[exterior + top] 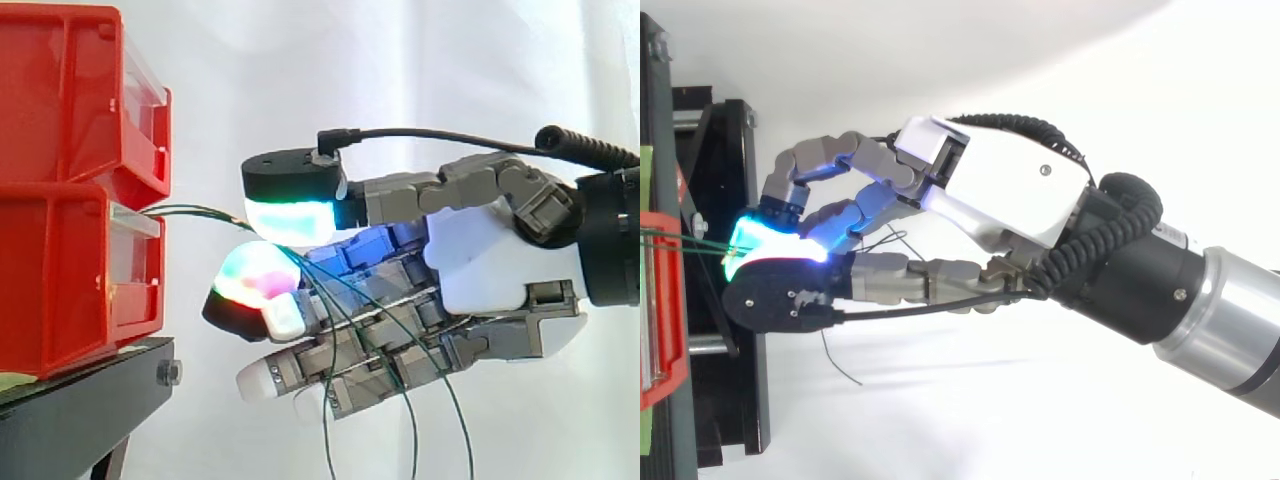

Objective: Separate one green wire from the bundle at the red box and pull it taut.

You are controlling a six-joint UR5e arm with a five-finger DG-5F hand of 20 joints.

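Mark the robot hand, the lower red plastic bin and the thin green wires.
robot hand (478,262): side view, on the white palm cover.
lower red plastic bin (60,285): side view, on its side wall.
thin green wires (192,209): side view, on the stretch between bin and hand.

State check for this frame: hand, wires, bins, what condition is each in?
hand: shut, glowing pads pinching the green wires
green wires: nearly straight from lower red bin to the pads, free ends hanging slack
lower red bin: resting on black stand, wires leaving its front
upper red bin: stacked on the lower one
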